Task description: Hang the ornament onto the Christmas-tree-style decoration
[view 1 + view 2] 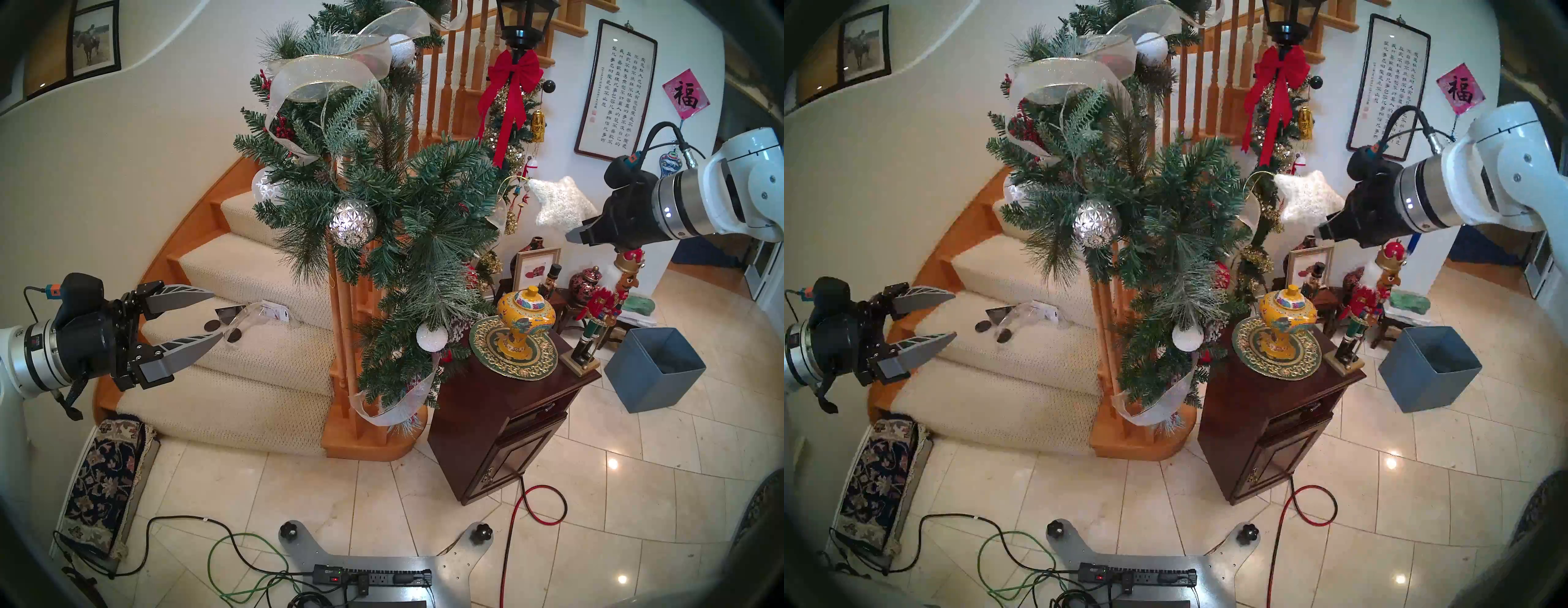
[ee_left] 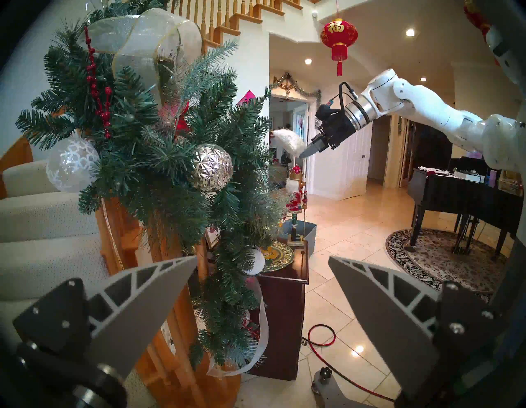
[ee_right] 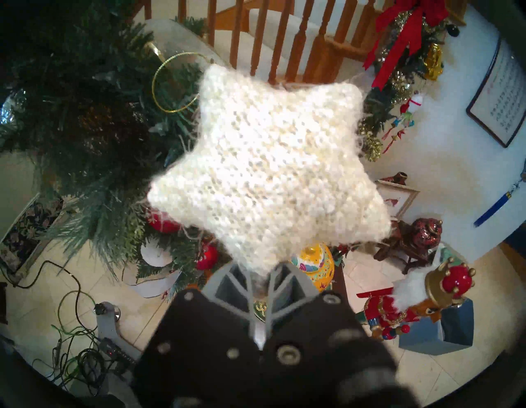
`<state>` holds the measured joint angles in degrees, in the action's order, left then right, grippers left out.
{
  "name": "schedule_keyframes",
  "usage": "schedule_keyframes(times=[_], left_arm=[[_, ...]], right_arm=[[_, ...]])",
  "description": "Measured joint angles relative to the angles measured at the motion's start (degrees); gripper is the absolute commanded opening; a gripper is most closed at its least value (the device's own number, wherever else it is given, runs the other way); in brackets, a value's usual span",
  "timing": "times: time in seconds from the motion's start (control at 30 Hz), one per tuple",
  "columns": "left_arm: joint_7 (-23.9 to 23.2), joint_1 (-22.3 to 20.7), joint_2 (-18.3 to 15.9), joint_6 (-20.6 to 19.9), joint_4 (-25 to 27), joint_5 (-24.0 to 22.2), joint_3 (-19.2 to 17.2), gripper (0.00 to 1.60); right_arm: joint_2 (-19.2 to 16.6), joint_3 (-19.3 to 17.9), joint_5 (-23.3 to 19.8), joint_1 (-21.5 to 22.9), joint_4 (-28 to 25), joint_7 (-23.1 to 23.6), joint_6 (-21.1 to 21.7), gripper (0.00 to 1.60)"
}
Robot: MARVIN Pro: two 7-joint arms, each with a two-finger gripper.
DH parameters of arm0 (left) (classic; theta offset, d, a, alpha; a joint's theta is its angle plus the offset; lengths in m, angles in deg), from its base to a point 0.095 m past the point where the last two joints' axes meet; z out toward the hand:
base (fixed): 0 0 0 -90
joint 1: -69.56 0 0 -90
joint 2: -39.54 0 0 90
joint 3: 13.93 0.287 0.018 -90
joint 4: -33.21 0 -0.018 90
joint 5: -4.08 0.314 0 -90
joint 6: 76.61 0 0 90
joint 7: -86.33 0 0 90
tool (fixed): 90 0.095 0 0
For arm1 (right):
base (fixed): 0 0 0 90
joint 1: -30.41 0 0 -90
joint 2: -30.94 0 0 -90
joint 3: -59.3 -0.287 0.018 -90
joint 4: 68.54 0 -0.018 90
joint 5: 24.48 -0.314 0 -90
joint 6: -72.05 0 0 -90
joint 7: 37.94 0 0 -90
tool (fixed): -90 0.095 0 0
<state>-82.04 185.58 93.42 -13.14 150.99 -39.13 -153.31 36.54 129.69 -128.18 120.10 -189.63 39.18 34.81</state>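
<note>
Right gripper (image 3: 260,280) clenched on star (image 3: 267,171) point. Loop (image 3: 175,82) slack beside garland (image 1: 382,191), apart. Risk: floppy loop misses twig, snags needles. Left gripper (image 1: 212,314) released, idle.

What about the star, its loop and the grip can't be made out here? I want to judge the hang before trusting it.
- Grip: in the right wrist view the star covers the tips of the right gripper, so the contact is hidden.
- Gold loop: whether it touches the garland cannot be told; in the head view it is too thin.
- Star's back: never shown.
- Left wrist view: the star shows edge-on, just right of the branches.
</note>
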Motion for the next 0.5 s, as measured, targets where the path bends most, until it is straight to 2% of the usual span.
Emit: schedule_keyframes(times=[0.5], left_arm=[[0.0,0.0,0.0,0.0,0.0,0.0,0.0,1.60]], right_arm=[[0.0,-1.5,-2.9,6.9,-2.4,-2.4,2.4,0.00]])
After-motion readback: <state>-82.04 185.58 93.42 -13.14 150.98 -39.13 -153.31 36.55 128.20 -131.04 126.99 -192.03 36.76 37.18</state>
